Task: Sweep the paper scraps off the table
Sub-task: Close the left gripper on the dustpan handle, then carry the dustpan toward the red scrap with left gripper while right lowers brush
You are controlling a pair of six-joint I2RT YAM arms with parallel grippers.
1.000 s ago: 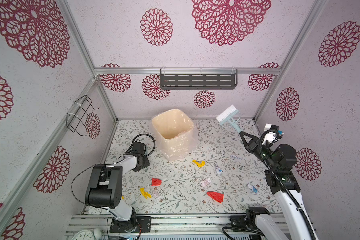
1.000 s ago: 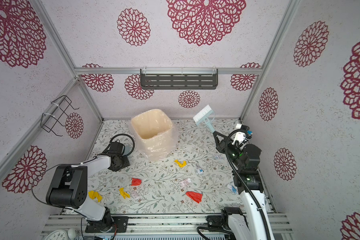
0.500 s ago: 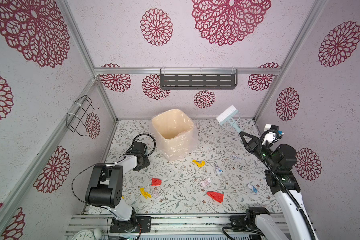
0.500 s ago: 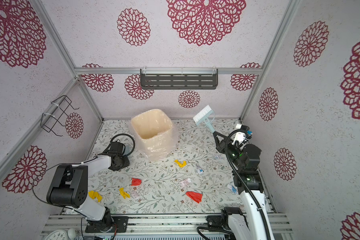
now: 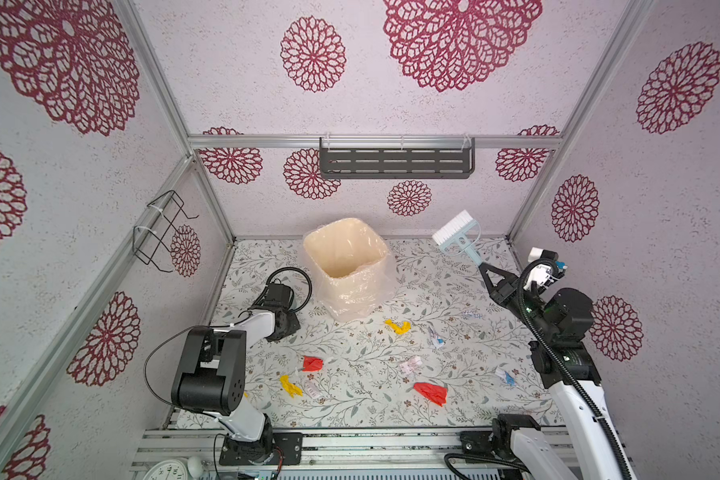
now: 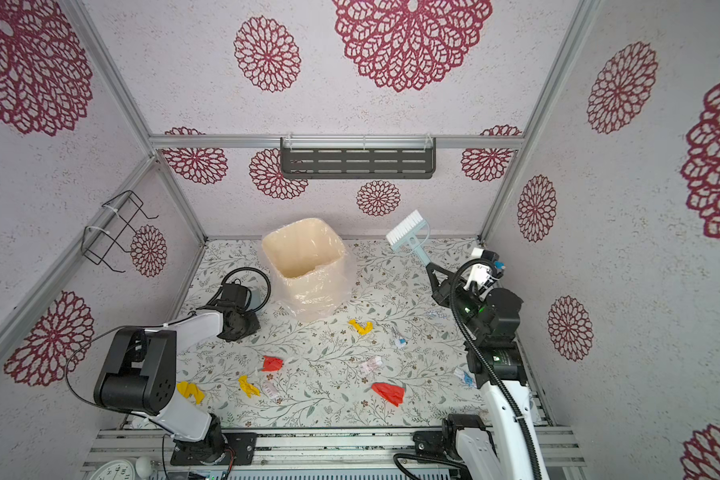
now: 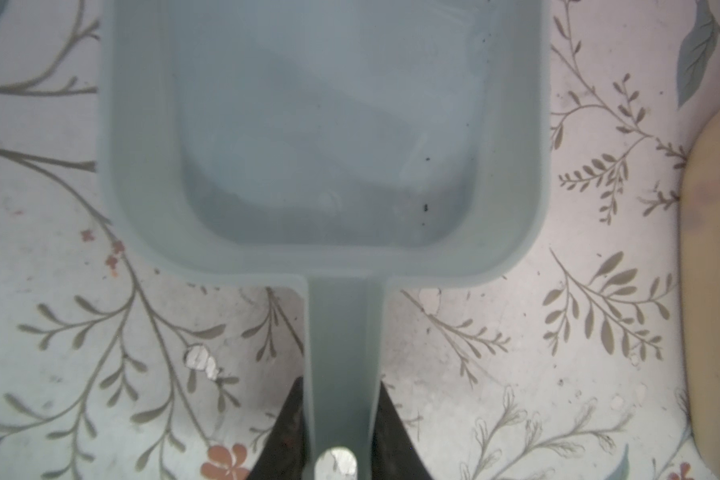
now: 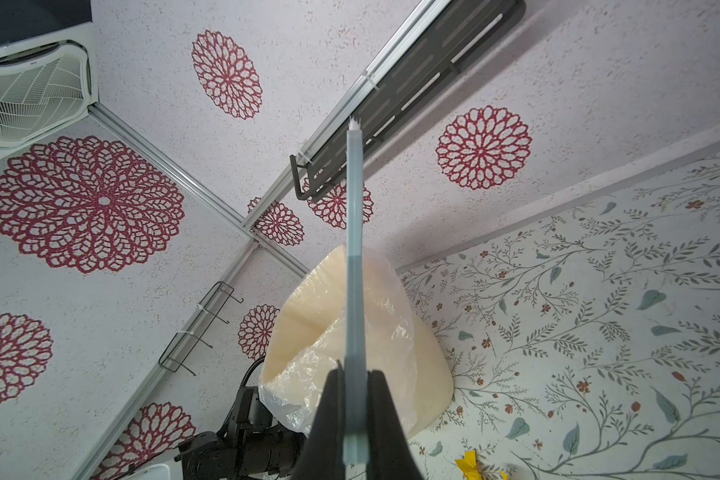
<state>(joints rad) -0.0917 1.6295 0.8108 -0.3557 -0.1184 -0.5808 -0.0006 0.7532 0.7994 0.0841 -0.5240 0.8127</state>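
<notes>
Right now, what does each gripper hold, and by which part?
The right gripper holds the brush by its handle end; the left gripper grips the dustpan by its handle.

On the table (image 5: 454, 291) the paper scraps (image 5: 431, 392) lie scattered, with the bin (image 5: 346, 266) behind them

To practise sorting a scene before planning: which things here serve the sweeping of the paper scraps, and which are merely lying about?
For the job: paper scraps, table, brush, dustpan, lined bin.
Lying about: dark wall shelf, clock.
</notes>
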